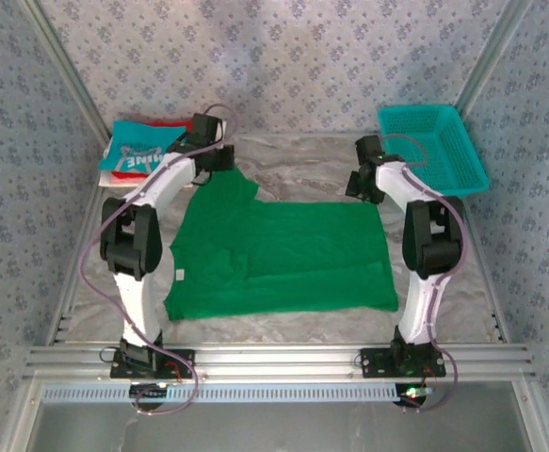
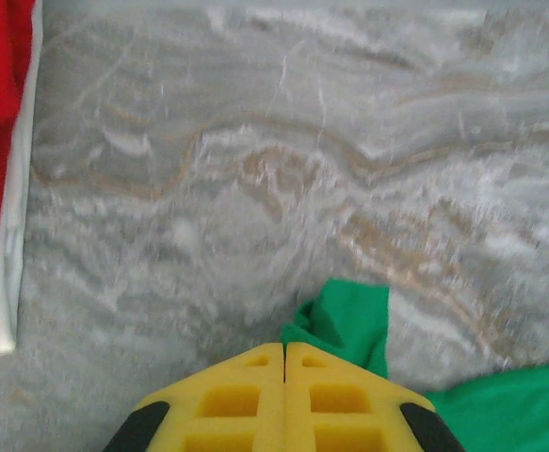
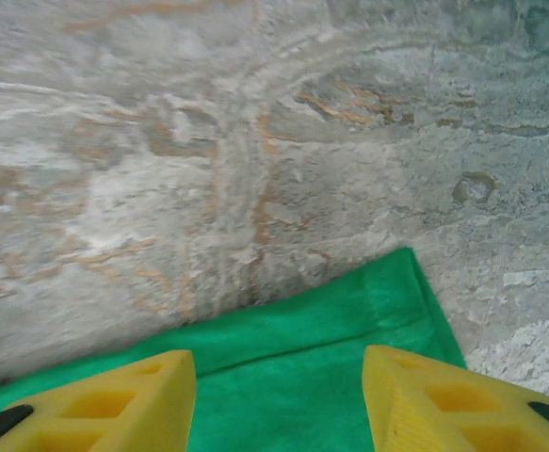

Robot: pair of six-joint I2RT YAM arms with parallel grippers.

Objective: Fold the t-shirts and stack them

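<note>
One bright green cloth t-shirt [image 1: 293,254] | left gripper [image 2: 284,347] fingers clamped on its sleeve | right gripper [image 3: 276,363] fingers apart above its corner

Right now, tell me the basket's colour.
The basket is teal; the top view shows it best.

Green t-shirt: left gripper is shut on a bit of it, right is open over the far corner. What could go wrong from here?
1. The left gripper holds a small tuft of the green t-shirt; it may slip out on lifting.
2. The right gripper stands open above its corner; if the left pulls alone, the cloth may skew and bunch.
3. The folded stack lies close to the left gripper; a swing could nudge it.
</note>
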